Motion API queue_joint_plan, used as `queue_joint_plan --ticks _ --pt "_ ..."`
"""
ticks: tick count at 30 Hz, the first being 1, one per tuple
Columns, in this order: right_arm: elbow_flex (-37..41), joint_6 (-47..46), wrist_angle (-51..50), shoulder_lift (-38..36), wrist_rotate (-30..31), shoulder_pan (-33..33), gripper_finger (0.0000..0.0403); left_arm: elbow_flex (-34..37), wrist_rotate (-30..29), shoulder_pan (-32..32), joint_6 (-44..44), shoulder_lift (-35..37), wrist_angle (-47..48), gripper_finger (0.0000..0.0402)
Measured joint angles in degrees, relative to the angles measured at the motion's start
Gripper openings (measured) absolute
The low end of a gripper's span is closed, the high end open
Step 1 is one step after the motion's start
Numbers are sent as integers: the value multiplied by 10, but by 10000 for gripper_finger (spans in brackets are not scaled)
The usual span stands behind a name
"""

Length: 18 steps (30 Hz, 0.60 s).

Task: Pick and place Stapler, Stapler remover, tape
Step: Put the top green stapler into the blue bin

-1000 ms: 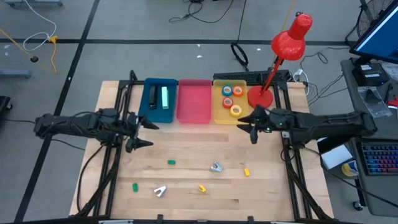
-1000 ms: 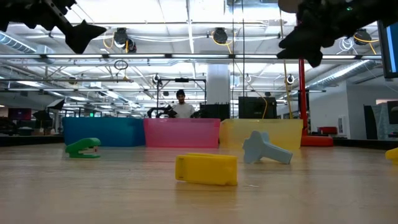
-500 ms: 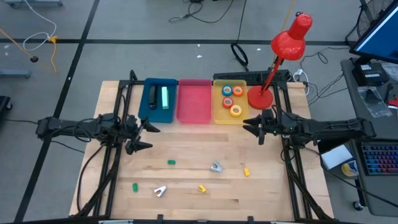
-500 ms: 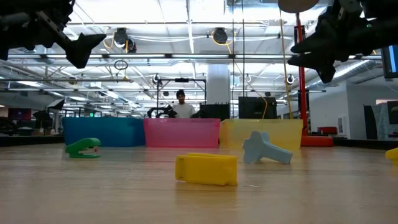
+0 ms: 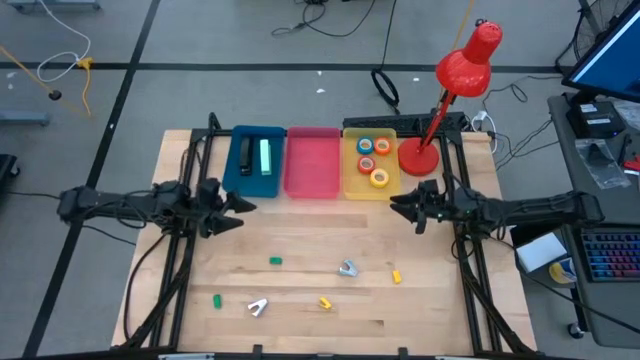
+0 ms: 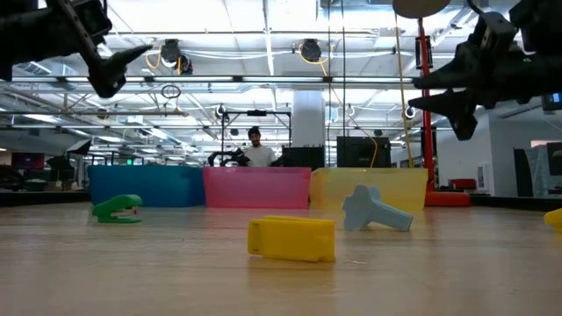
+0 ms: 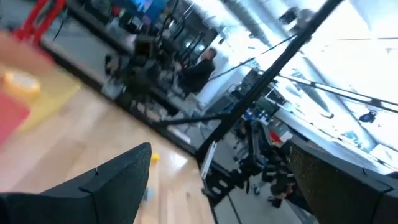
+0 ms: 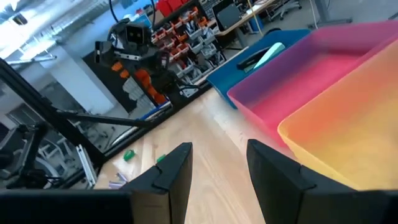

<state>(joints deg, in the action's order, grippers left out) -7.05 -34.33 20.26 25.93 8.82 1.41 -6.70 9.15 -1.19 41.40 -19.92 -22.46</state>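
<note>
Three bins line the table's (image 5: 300, 300) far edge: blue bin (image 5: 255, 162) holding staplers, empty pink bin (image 5: 312, 163), yellow bin (image 5: 371, 165) with tape rolls. Left tool (image 5: 228, 212) and right tool (image 5: 400, 207) hover, fingers apart. Small staple removers (image 5: 257, 306) lie scattered near the front.

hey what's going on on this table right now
A two-armed robot is sorting small office items into three bins at the back of the table. The blue bin already holds staplers, the yellow bin holds tape rolls, and the pink bin looks empty. Both the left gripper and the right gripper hover open above the wood, holding nothing. Small green, yellow and grey pieces, such as the yellow piece, lie loose near the front.
</note>
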Motion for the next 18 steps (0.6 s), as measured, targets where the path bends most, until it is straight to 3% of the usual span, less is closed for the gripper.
queue_joint_plan --ticks 6,14,18 --pt "23 -19 30 0 -1 0 144 -27 -46 -42 38 -51 48 379" --pt "28 -6 51 0 -1 0 144 -212 -94 -123 85 -176 348 379" --pt "28 6 51 0 -1 0 144 -289 -92 -167 125 -249 444 379"
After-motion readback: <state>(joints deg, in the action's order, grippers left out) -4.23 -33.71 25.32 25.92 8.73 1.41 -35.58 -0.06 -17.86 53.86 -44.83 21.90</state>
